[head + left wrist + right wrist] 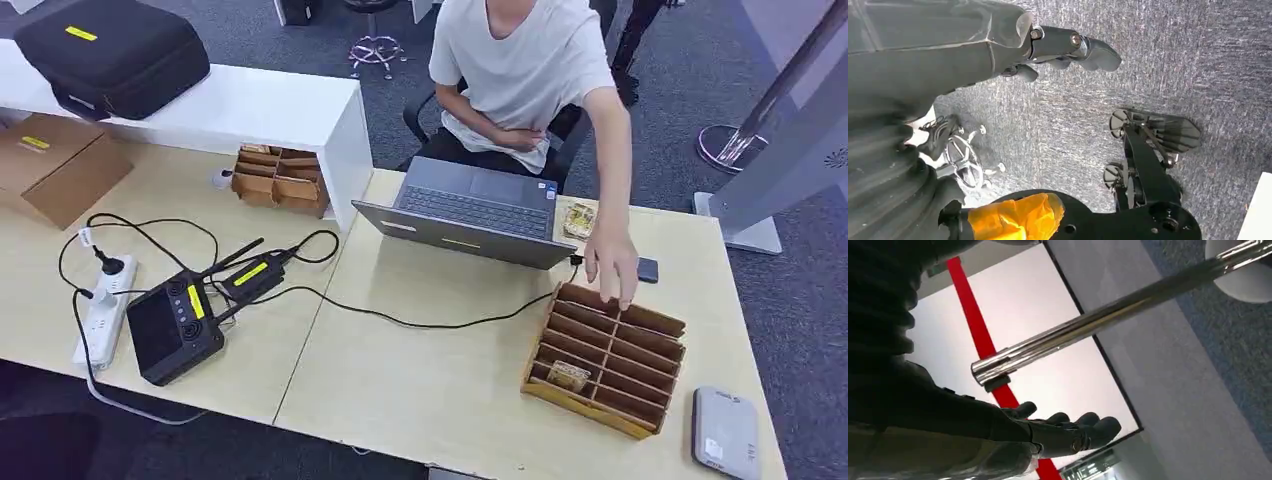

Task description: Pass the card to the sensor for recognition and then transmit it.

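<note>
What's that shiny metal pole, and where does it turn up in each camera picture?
Head view: the pole slants down from the top right corner to a round base on the floor, beyond the table.
Left wrist view: not in it.
Right wrist view: the pole crosses the middle on a slant, seen from close by.
Shared landmark: the grey carpet.

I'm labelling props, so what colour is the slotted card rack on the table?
Light brown, like cardboard or wood, the slotted card rack shows best in the head view.
</note>
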You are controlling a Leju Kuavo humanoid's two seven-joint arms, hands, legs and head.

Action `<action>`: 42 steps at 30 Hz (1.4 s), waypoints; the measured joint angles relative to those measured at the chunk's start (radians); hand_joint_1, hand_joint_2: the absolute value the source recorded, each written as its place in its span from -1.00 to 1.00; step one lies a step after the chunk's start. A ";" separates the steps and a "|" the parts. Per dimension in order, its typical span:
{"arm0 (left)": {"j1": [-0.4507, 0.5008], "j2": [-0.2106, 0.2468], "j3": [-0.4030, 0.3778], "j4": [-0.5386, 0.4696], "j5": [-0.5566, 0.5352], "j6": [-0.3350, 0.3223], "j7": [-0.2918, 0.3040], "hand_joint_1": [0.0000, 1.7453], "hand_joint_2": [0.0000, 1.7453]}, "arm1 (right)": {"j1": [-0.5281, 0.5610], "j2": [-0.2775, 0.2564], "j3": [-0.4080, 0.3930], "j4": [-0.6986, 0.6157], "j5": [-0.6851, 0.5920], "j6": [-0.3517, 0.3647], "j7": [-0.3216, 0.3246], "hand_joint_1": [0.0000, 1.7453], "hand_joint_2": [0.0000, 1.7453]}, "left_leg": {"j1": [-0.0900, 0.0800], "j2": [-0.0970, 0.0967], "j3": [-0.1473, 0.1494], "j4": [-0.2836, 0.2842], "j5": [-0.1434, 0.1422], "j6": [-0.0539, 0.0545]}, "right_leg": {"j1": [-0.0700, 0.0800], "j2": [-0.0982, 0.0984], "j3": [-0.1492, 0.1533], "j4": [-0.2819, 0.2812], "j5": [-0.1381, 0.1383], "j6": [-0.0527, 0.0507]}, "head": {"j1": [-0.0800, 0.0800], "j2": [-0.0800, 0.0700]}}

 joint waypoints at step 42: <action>-0.014 -0.006 0.014 0.000 0.004 0.059 0.024 -1.00 1.00 | 0.104 0.536 -0.114 0.047 -0.092 0.142 -0.008 -1.00 1.00 | 0.001 0.005 0.003 -0.001 -0.002 -0.004 | 0.002 0.004 0.001 0.001 -0.002 -0.004 | 0.000 0.000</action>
